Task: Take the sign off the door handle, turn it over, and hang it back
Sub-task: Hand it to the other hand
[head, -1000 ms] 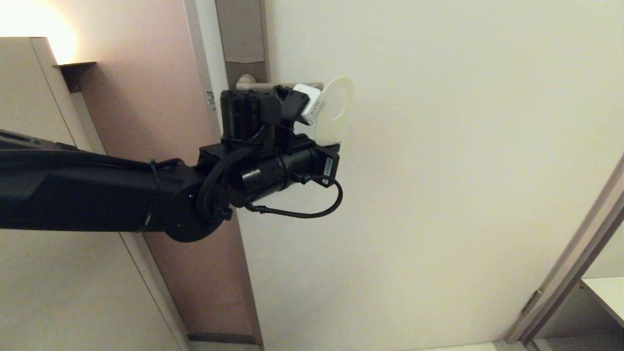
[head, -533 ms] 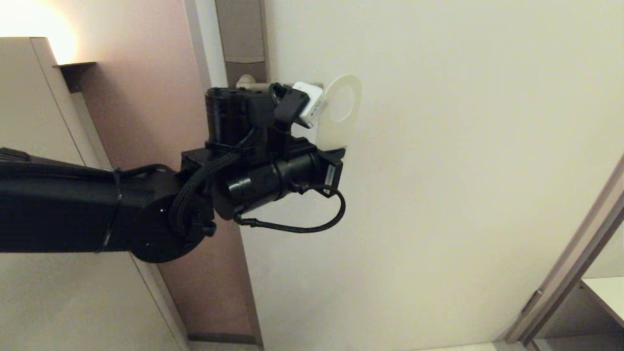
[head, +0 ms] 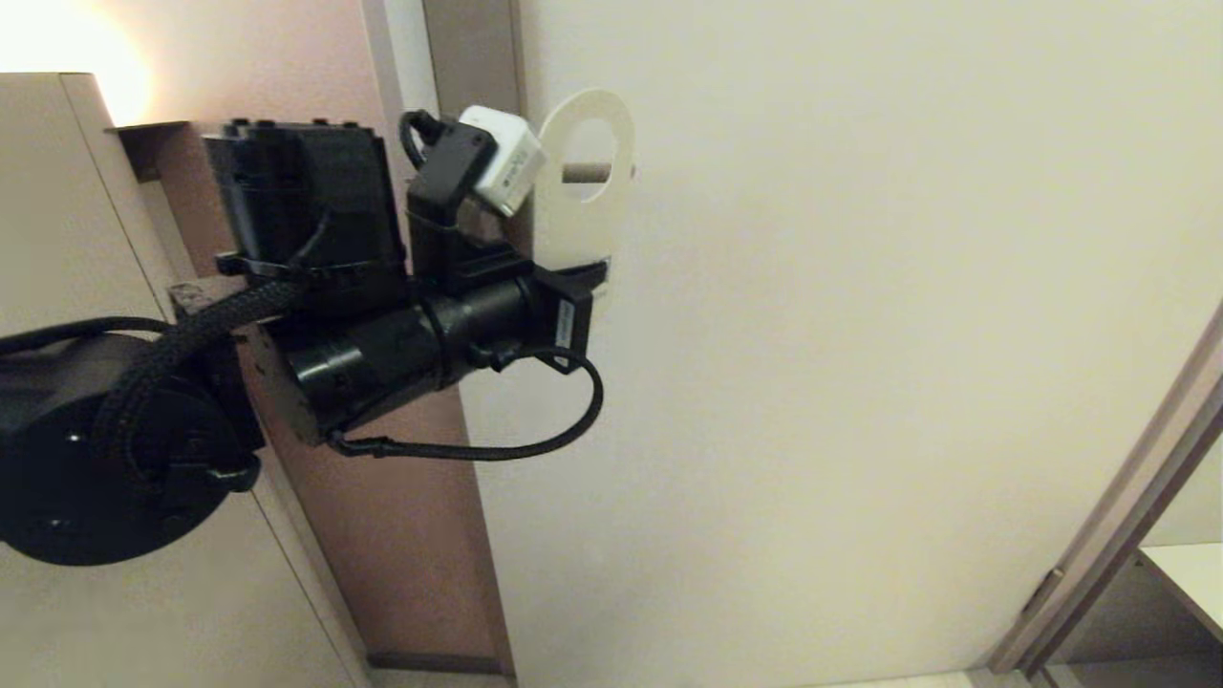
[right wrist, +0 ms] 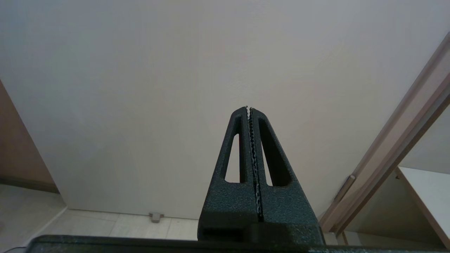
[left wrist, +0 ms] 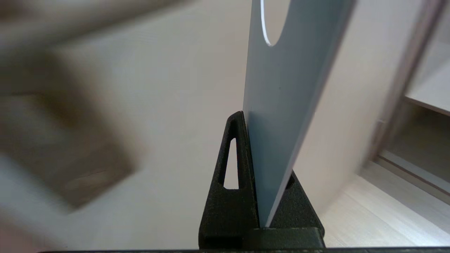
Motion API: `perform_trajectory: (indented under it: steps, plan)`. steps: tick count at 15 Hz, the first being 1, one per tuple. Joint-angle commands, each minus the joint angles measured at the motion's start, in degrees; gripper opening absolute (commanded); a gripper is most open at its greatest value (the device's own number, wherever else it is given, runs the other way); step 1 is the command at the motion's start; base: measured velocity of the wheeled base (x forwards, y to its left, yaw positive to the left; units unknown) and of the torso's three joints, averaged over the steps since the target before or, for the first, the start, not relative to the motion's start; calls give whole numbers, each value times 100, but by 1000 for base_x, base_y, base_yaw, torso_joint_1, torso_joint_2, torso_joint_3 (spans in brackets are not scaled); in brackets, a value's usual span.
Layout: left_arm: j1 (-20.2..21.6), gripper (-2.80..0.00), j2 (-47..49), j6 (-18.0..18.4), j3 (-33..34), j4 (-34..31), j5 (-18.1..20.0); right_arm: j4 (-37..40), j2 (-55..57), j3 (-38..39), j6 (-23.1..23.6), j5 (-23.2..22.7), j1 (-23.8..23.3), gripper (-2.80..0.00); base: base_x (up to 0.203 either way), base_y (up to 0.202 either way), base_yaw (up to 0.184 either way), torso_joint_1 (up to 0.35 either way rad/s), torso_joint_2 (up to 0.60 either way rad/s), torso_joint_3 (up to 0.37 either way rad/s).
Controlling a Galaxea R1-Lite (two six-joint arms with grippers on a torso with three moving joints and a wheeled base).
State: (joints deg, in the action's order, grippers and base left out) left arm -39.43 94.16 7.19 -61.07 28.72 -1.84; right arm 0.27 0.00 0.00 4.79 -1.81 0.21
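Up against the pale cream door (head: 812, 334), in the head view, the black left gripper (head: 583, 270) is clamped on the lower end of the flat, white, round-ended sign (head: 583, 205). The card stands upright above the fingers, its oval hole at the top. Through that hole a short stretch of the slim beige-grey metal door handle (head: 585, 173) shows, its tip at the card's right edge; whether the card rests on the lever or only stands in front of it cannot be told here. The handle's brownish-grey plate (head: 475, 57) rises behind the white wrist camera (head: 502, 145). To the left of the door lie a pinkish-brown wall (head: 277, 67) and a beige cabinet (head: 57, 191) with warm light above it; at the lower right a door frame (head: 1118, 526) slants past a pale shelf (head: 1190, 569). In the left wrist view, the sign's (left wrist: 284, 105) grey-blue face runs up from between the two black fingers (left wrist: 232, 182), which are pressed shut on its lower edge, and the curved rim of the hole cuts the card near its far end. The door behind is blurred, with pale wood-look flooring (left wrist: 379, 214) beside it. In the right wrist view, the right gripper (right wrist: 249, 109) points at the bare door (right wrist: 175, 70), its toothed fingers (right wrist: 239, 168) meeting with nothing between them, well apart from the sign; light floor tiles (right wrist: 105, 223) and a small doorstop (right wrist: 154, 216) lie at the foot of the door.
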Motion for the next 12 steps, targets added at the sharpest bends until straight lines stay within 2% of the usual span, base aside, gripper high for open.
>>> perform_trajectory:
  steps: [1, 5, 9, 12]
  plan:
    - [262, -280, -350, 54, 114, -7, -5, 0, 0, 0, 4, -3, -1, -280, 0, 0, 0, 0, 0, 0]
    - [907, -280, -1152, 341, 802, -87, 84, 0, 0, 0, 4, -3, -3, -280, 0, 0, 0, 0, 0, 0]
    - [1599, -280, -1940, 370, 1699, -102, 144, 0, 0, 0, 4, -3, -3, -280, 0, 0, 0, 0, 0, 0]
    - [1684, -280, -2265, 344, 2106, -95, 168, 0, 0, 0, 4, -3, 0, -280, 0, 0, 0, 0, 0, 0]
